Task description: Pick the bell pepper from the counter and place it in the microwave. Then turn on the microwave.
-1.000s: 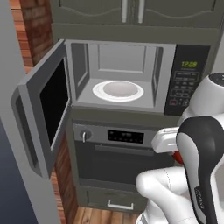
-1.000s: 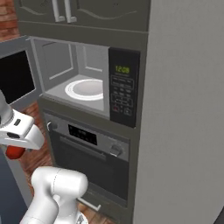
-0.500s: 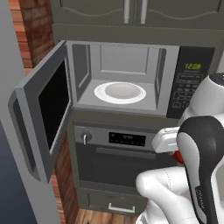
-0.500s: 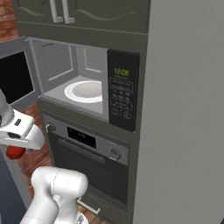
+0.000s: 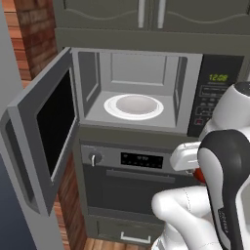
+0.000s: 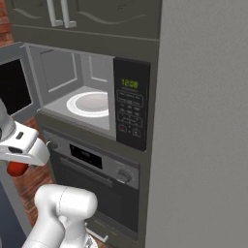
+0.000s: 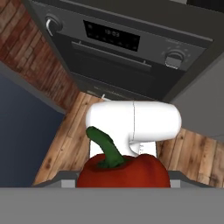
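glossy red bell pepper (image 7: 124, 171), dark glass microwave (image 5: 146, 93) door, wooden floor (image 7: 72, 131).

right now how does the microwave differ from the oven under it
The microwave has its door swung wide open to the left, baring a white round plate inside; the oven is shut. The microwave has a black keypad with green digits at its right; the oven has round knobs at both ends of a dark display strip. Both are built into the same dark grey column.
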You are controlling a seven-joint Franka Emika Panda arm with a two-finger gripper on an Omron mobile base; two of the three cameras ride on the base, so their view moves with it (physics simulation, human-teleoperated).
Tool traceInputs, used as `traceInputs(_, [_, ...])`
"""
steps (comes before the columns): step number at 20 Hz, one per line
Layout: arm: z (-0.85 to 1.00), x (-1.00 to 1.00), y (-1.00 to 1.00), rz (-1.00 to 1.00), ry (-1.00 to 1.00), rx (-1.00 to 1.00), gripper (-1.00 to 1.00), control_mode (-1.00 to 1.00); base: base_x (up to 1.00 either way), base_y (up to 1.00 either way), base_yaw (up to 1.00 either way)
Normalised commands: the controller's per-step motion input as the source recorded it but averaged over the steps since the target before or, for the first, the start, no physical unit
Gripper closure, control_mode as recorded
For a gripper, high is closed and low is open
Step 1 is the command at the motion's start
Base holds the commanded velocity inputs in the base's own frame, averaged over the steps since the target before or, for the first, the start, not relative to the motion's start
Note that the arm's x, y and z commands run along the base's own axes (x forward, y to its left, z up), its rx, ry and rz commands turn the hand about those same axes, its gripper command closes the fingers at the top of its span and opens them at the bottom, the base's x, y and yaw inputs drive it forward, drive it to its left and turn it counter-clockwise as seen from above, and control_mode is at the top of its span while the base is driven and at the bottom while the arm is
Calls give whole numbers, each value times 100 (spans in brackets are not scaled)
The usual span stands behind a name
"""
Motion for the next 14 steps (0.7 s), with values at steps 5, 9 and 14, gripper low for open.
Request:
traceInputs(5, [0,0,0,0,0,0,100,100,8,4,0])
traceInputs(9, [0,0,0,0,0,0,100,100,0,0,0])
traceInputs(14, [0,0,0,0,0,0,100,100,0,0,0])
